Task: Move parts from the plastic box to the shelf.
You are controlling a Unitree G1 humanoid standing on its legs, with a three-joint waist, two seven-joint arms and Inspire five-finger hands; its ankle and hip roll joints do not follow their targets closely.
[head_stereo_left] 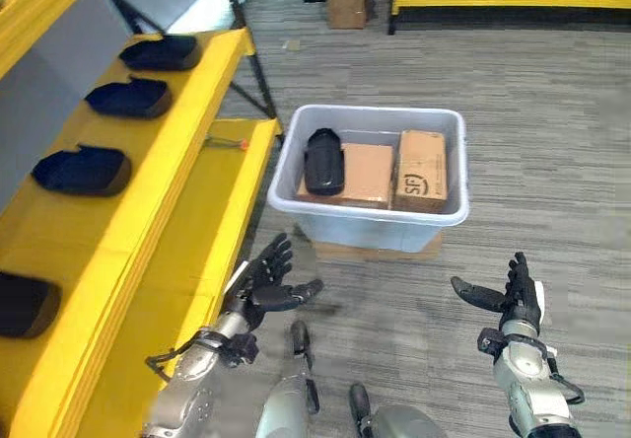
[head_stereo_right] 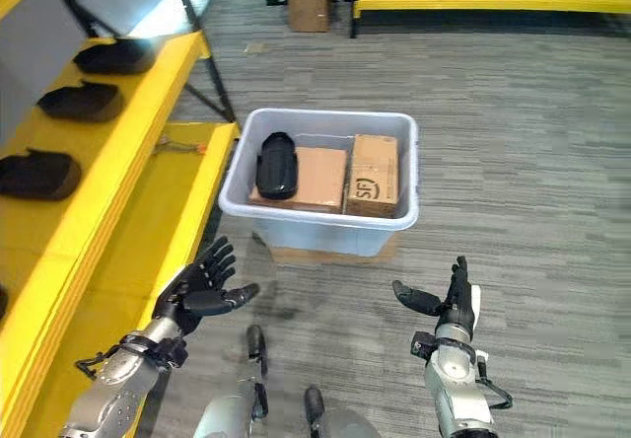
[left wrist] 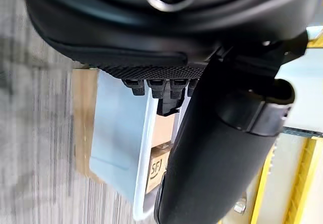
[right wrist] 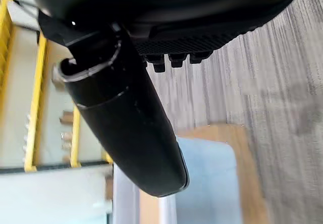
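- My left hand (head_stereo_left: 264, 282) and right hand (head_stereo_left: 511, 298) hover low before the box (head_stereo_left: 369, 223), fingers spread, holding nothing.
- One black part (head_stereo_left: 322, 161) lies in the box's left end, resting partly on a flat carton (head_stereo_left: 367, 174); a second carton (head_stereo_left: 421, 169) fills the right end.
- Four parts (head_stereo_left: 82, 170) already sit in a row on the shelf (head_stereo_left: 118, 221) to my left.
- Risk: the part's curved shell may slip if I pinch it from one side only.
- Risk: reaching in, my fingers could catch the box rim and shove the box off its board (head_stereo_left: 380, 251).
- My left arm is near the shelf edge; a wide swing could knock it.
- Open floor (head_stereo_left: 532, 132) lies right of and beyond the box.
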